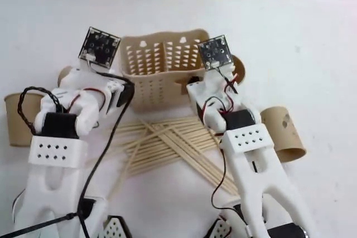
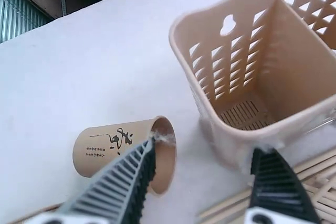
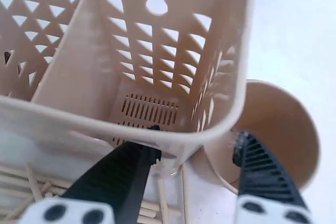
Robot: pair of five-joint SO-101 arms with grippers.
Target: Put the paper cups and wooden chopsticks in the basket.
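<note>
The left claw (image 2: 205, 149) hangs open just above the white table (image 2: 79, 66), its two dark ribbed fingers spread wide. The right claw (image 3: 197, 135) is open too, its fingers equally far apart.

Behind both claws, between the two white arms, pale wooden chopsticks (image 1: 167, 140) lie in a loose, criss-crossed heap on the table.

By one finger of the left claw, a brown paper cup (image 2: 113, 148) lies on its side with its mouth turned toward the claw. Whether the fingertip touches its rim cannot be told. A second paper cup (image 3: 278, 129) lies past one finger of the right claw, just beside the basket, with its mouth open toward that claw.

Straight ahead, between the claws, stands the basket (image 1: 162, 73). It is upright, beige plastic and boxy with rounded corners. Its walls are pierced with rows of triangular holes, its floor is slotted, and a thin divider splits it into two compartments. Each claw faces one near corner.

Well off to the outer side of each arm lies one more brown cup on its side, a third cup (image 1: 17, 118) by the left arm and a fourth cup (image 1: 283, 134) by the right.

Beyond the basket, smooth table runs open to its far edge.
</note>
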